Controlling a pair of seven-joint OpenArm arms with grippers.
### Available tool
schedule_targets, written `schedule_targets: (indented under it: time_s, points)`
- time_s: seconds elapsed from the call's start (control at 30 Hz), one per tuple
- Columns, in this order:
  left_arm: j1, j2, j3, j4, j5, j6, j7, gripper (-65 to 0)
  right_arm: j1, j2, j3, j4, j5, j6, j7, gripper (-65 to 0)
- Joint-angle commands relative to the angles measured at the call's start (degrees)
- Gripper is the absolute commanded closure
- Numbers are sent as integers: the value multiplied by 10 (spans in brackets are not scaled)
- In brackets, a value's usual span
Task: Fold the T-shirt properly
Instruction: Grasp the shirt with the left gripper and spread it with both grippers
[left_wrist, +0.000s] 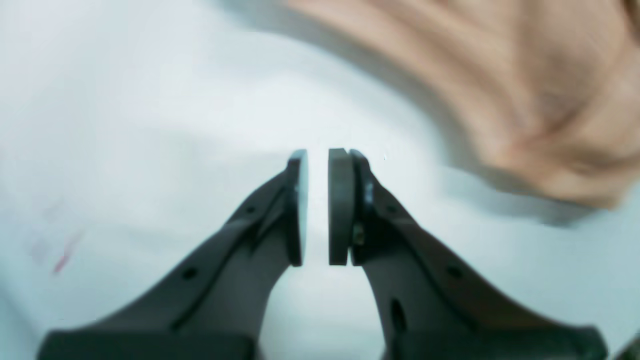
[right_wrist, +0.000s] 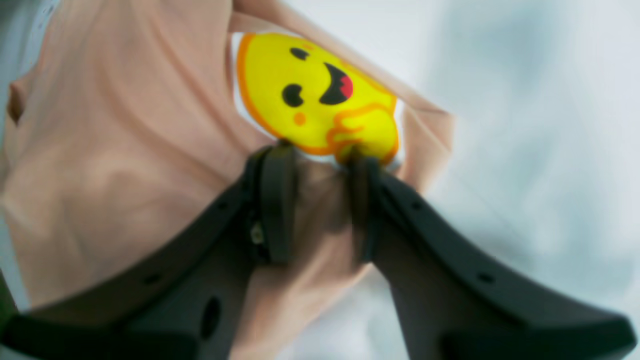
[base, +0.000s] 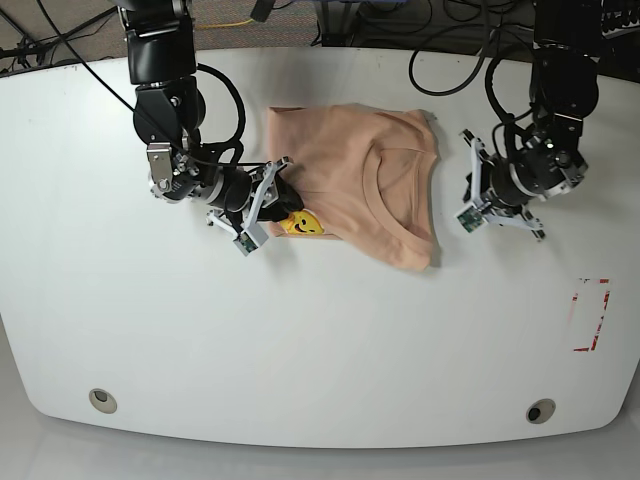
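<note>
The peach T-shirt (base: 370, 190) lies partly folded at the back middle of the white table, its ribbed neck facing right. Its yellow smiley print (base: 302, 224) sits at the shirt's left front corner and shows in the upper middle of the right wrist view (right_wrist: 310, 95). My right gripper (right_wrist: 320, 152) is shut on a bunch of the shirt's fabric (right_wrist: 115, 125) just below the print; in the base view it (base: 275, 198) is at the shirt's left edge. My left gripper (left_wrist: 317, 152) has only a narrow gap between its pads and holds nothing. It hovers over bare table, right of the shirt (left_wrist: 540, 85), as the base view shows (base: 472, 195).
Black cables (base: 440, 60) run along the table's back edge. A red marking (base: 590, 315) is on the table (base: 300, 340) at the right. Two round fittings (base: 101, 399) (base: 540, 410) sit near the front edge.
</note>
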Motion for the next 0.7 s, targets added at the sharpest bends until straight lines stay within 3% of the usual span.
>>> schedule_targets:
  time_s: [0.0,0.1,0.27,0.47,0.67]
  points:
    - [-7,10,-39,25,-2,1,-4,-49,0,-3,2,59,10,4,-16,-171]
    - [-2,40,-58,57,-2,1,-4,-49,-4,-4,2,123,10,4,-43,-171]
    - [35,87,-15,79,-3,1,15,-49,1,-2,3,162,5,4,-65,-171]
    - [79,139,70,79,0,1,14,-49,34,8,2,122,4,3,-64,-170]
    - [98,171,110,76,23,1,14,-49,62,14,-2,58,4,4,-41,-171]
